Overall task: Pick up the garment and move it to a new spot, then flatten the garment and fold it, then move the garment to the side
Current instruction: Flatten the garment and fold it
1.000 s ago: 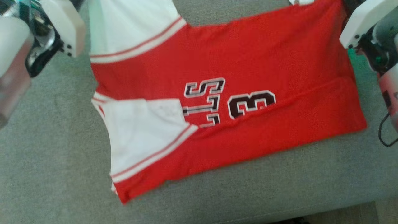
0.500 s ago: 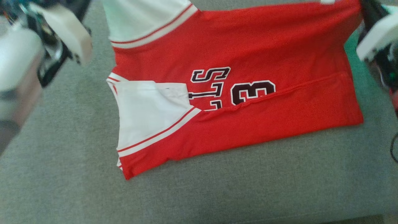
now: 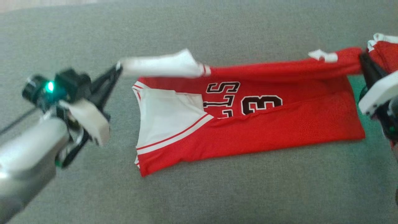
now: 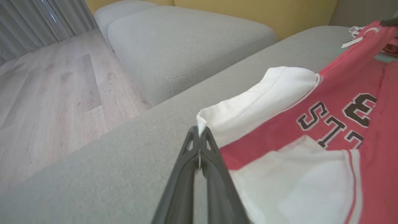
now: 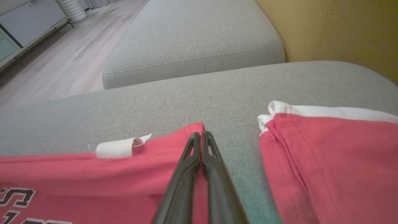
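Garment point(image 3: 279, 124) was found part-folded on the sofa cushion point(image 3: 217, 193). Its far half, flat earlier, was lifted above the cushion: left tool point(image 4: 199, 130) pinched on white sleeve point(image 4: 258, 96), right tool point(image 5: 201, 134) pinched on red hem point(image 5: 174, 146).

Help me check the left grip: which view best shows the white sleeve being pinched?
The left wrist view: the left gripper is shut on the white sleeve at its corner, sharply seen. The head view shows that sleeve lifted but blurred. The right wrist view faces the jersey at its other end.
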